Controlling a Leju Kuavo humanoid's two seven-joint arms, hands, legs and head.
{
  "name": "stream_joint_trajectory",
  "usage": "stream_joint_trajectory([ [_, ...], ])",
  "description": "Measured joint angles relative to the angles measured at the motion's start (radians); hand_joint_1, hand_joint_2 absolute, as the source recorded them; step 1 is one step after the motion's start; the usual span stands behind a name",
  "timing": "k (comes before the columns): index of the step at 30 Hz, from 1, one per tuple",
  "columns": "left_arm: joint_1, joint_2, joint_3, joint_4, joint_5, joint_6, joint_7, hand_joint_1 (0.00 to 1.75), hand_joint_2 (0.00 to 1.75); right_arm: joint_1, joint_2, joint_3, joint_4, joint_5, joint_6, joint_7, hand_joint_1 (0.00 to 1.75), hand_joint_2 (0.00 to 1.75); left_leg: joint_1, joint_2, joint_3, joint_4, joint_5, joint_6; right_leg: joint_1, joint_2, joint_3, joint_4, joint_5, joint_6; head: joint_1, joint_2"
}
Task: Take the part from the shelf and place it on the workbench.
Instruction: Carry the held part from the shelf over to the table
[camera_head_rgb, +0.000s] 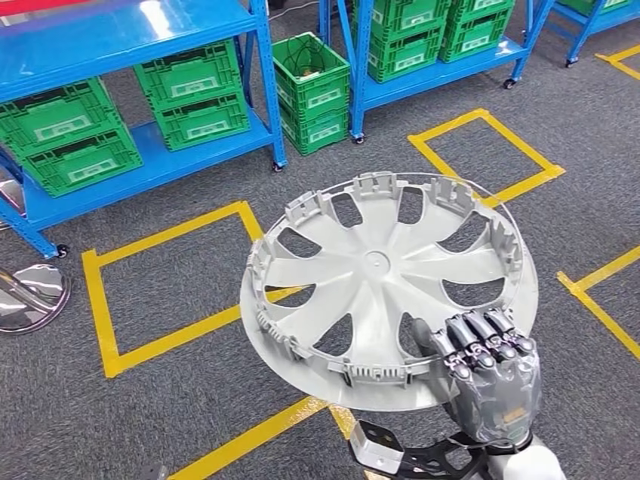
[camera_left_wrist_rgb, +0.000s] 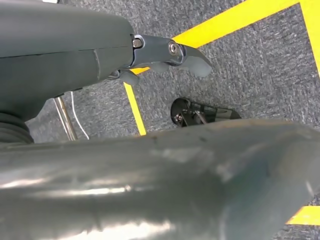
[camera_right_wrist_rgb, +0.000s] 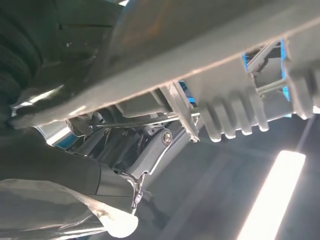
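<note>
Robot hand, right (camera_head_rgb: 490, 375), clamps our wheel cover (camera_head_rgb: 389, 285) by its rim, lower right of frame; left robot hand (camera_left_wrist_rgb: 170, 52) unclear. We should keep it level until the surface.

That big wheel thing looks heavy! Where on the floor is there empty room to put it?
Bare grey carpet lies inside the yellow tape square left of the silver plastic wheel cover. It is clear of the blue metal shelves with green plastic crates.

Head view bright, sharp | wrist views dim, close parts blurred, perhaps defocused
</note>
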Motion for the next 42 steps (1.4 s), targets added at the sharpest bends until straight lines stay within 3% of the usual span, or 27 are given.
stream_joint_trajectory([
  [8, 0.0, 0.0, 0.001, 0.003, 0.001, -0.001, -0.003, 0.0, 0.0, 0.0, -0.008, 0.027, 0.005, 0.0, 0.0, 0.043, 1.75, 1.75, -0.001, 0.0, 0.0, -0.003, 0.004, 0.008, -0.001, 0.0, 0.006, -0.013, 0.008, 0.009, 0.0, 0.0],
  [12, 0.0, -0.001, 0.001, 0.003, 0.001, -0.001, -0.004, 0.0, 0.0, -0.001, -0.01, 0.033, 0.006, 0.0, 0.0, 0.048, 1.75, 1.75, 0.003, 0.005, 0.01, -0.027, 0.017, 0.024, -0.001, 0.003, 0.009, -0.024, 0.009, 0.022, 0.001, 0.0],
  [14, 0.0, -0.003, 0.001, 0.003, 0.001, -0.001, -0.006, 0.0, 0.0, -0.002, -0.014, 0.037, 0.006, 0.0, 0.0, 0.05, 1.75, 1.75, 0.008, 0.014, 0.021, -0.05, 0.028, 0.034, 0.0, 0.006, -0.012, 0.023, -0.026, 0.025, 0.003, 0.0],
  [16, 0.0, -0.003, 0.001, 0.003, 0.001, -0.002, -0.006, 0.0, 0.0, -0.004, -0.018, 0.04, 0.007, 0.0, 0.0, 0.052, 1.75, 1.75, 0.007, 0.023, 0.024, -0.057, 0.031, 0.038, 0.0, 0.007, -0.06, 0.128, -0.079, 0.028, 0.004, 0.0],
  [18, 0.0, -0.004, 0.001, 0.003, 0.0, -0.004, -0.006, 0.0, 0.0, -0.004, -0.023, 0.041, 0.009, 0.0, 0.0, 0.053, 1.75, 1.75, 0.007, 0.034, 0.025, -0.057, 0.03, 0.037, -0.001, 0.005, -0.087, 0.187, -0.089, 0.029, 0.004, 0.0],
  [20, -0.001, -0.004, 0.001, 0.003, -0.002, -0.006, -0.007, 0.0, 0.0, -0.004, -0.027, 0.041, 0.01, 0.0, 0.0, 0.052, 1.75, 1.75, 0.007, 0.047, 0.027, -0.057, 0.027, 0.034, 0.0, -0.005, -0.049, 0.113, -0.034, 0.026, 0.004, 0.0],
  [22, 0.0, -0.005, 0.001, 0.003, -0.003, -0.008, -0.008, 0.0, 0.0, -0.006, -0.028, 0.041, 0.01, 0.0, 0.0, 0.05, 1.75, 1.75, 0.004, 0.061, 0.031, -0.056, 0.023, 0.026, 0.008, -0.048, 0.011, -0.007, 0.01, 0.016, 0.005, 0.0],
  [24, 0.003, -0.006, 0.001, 0.004, -0.004, -0.008, -0.009, 0.0, 0.0, -0.007, -0.028, 0.041, 0.009, 0.0, -0.001, 0.046, 1.75, 1.75, -0.001, 0.079, 0.036, -0.058, 0.021, 0.017, 0.018, -0.074, 0.037, -0.059, 0.018, 0.002, 0.004, 0.0],
  [26, 0.004, -0.007, 0.001, 0.004, -0.006, -0.008, -0.009, 0.0, 0.0, -0.007, -0.028, 0.041, 0.009, 0.0, -0.001, 0.045, 1.75, 1.75, -0.004, 0.102, 0.043, -0.063, 0.02, 0.008, 0.018, -0.053, 0.04, -0.067, 0.024, -0.01, 0.003, 0.0],
  [28, 0.002, -0.006, 0.001, 0.004, -0.008, -0.008, -0.009, 0.0, 0.0, -0.006, -0.029, 0.04, 0.009, 0.0, -0.001, 0.044, 1.75, 1.75, -0.001, 0.079, 0.042, -0.044, -0.002, -0.002, 0.01, -0.029, 0.045, -0.078, 0.031, -0.021, 0.001, 0.0],
  [30, 0.002, -0.005, 0.001, 0.005, -0.01, -0.008, -0.009, 0.0, 0.0, -0.008, -0.029, 0.04, 0.01, 0.0, 0.0, 0.04, 1.75, 1.75, 0.006, 0.022, 0.008, 0.047, -0.059, -0.011, 0.003, -0.005, 0.049, -0.084, 0.037, -0.029, -0.002, 0.0],
  [31, 0.004, -0.005, 0.001, 0.006, -0.01, -0.008, -0.009, 0.0, 0.0, -0.009, -0.029, 0.04, 0.01, 0.0, 0.0, 0.039, 1.75, 1.75, 0.008, 0.005, -0.019, 0.111, -0.088, -0.014, 0.001, 0.008, 0.049, -0.084, 0.038, -0.031, -0.003, 0.0],
  [32, 0.005, -0.005, 0.001, 0.006, -0.011, -0.008, -0.009, 0.0, 0.0, -0.009, -0.028, 0.04, 0.01, 0.0, 0.0, 0.038, 1.75, 1.75, 0.011, -0.001, -0.043, 0.165, -0.106, -0.017, 0.0, 0.023, 0.049, -0.084, 0.038, -0.031, -0.003, 0.0],
  [33, 0.007, -0.005, 0.001, 0.007, -0.011, -0.008, -0.009, 0.0, 0.0, -0.008, -0.029, 0.04, 0.01, 0.0, 0.0, 0.037, 1.75, 1.75, 0.013, -0.003, -0.054, 0.19, -0.105, -0.019, 0.0, 0.038, 0.05, -0.084, 0.038, -0.031, -0.003, 0.0],
  [34, 0.007, -0.004, 0.001, 0.007, -0.012, -0.008, -0.009, 0.0, 0.0, -0.008, -0.029, 0.04, 0.01, 0.0, 0.0, 0.037, 1.75, 1.75, 0.016, -0.004, -0.05, 0.178, -0.085, -0.02, -0.001, 0.053, 0.051, -0.084, 0.038, -0.031, -0.003, 0.0],
  [35, 0.008, -0.004, 0.001, 0.007, -0.012, -0.008, -0.009, 0.0, 0.0, -0.008, -0.029, 0.04, 0.01, 0.0, 0.0, 0.037, 1.75, 1.75, 0.019, -0.01, -0.03, 0.131, -0.05, -0.022, -0.003, 0.069, 0.053, -0.084, 0.039, -0.03, -0.003, 0.0],
  [37, 0.008, -0.003, 0.001, 0.008, -0.012, -0.009, -0.009, 0.0, 0.0, -0.008, -0.029, 0.04, 0.01, 0.0, 0.0, 0.037, 1.75, 1.75, 0.03, -0.058, 0.025, 0.005, 0.013, -0.025, -0.005, 0.096, 0.053, -0.081, 0.039, -0.022, -0.003, 0.0],
  [39, 0.007, -0.003, 0.001, 0.01, -0.012, -0.009, -0.009, 0.0, 0.0, -0.009, -0.029, 0.04, 0.009, 0.0, 0.0, 0.036, 1.75, 1.75, 0.035, -0.102, 0.056, -0.066, 0.023, -0.025, -0.008, 0.12, 0.044, -0.079, 0.042, -0.009, -0.004, 0.0],
  [41, 0.005, -0.004, 0.001, 0.011, -0.012, -0.009, -0.009, 0.0, 0.0, -0.007, -0.029, 0.04, 0.009, 0.0, 0.0, 0.034, 1.75, 1.75, 0.033, -0.092, 0.062, -0.08, 0.018, -0.018, -0.012, 0.142, 0.034, -0.084, 0.05, 0.006, -0.004, 0.0],
  [42, 0.004, -0.004, 0.001, 0.011, -0.012, -0.009, -0.009, 0.0, 0.0, -0.005, -0.029, 0.04, 0.009, 0.0, -0.001, 0.034, 1.75, 1.75, 0.033, -0.08, 0.063, -0.083, 0.021, -0.011, -0.013, 0.137, 0.029, -0.084, 0.049, 0.012, -0.003, 0.0],
])
